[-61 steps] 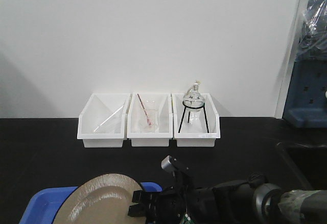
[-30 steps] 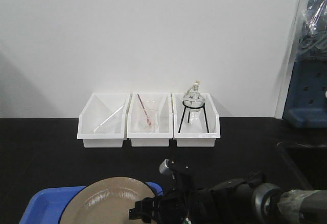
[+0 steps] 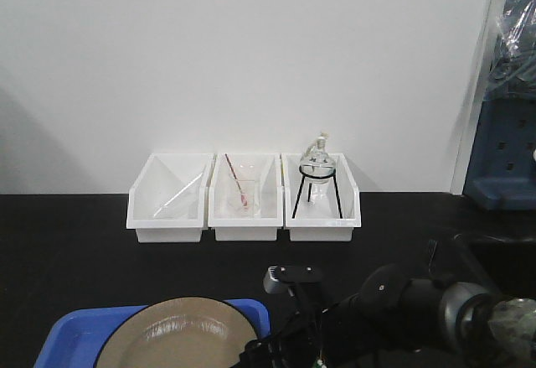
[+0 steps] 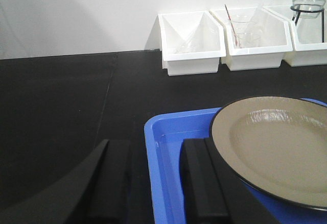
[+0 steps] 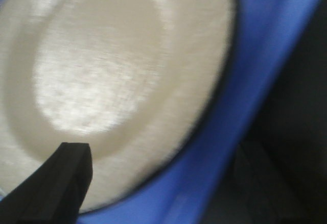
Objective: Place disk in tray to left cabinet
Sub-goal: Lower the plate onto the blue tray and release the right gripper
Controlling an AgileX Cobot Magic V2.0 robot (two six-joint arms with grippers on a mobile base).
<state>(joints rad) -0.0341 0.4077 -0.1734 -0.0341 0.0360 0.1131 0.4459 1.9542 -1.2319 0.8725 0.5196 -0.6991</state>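
The tan disk (image 3: 180, 334) with its thin black rim lies flat in the blue tray (image 3: 71, 334) at the near edge of the black table. In the left wrist view the disk (image 4: 278, 145) fills the right part of the tray (image 4: 168, 132). My left gripper (image 4: 156, 183) is open, one finger outside the tray's left rim and one inside, neither touching it. My right gripper (image 5: 163, 183) is open over the disk (image 5: 117, 76), one finger above it, the other blurred beyond the tray rim (image 5: 255, 101). The left cabinet is out of view.
Three white bins (image 3: 244, 209) stand in a row against the back wall; the right one holds a glass flask (image 3: 317, 165) on a black tripod. Blue equipment (image 3: 502, 158) sits at the far right. My right arm (image 3: 402, 318) lies low at the front right.
The disk was tilted up on the right gripper's side one second ago; it has since dropped flat into the tray, and the right arm has pulled back to the right.
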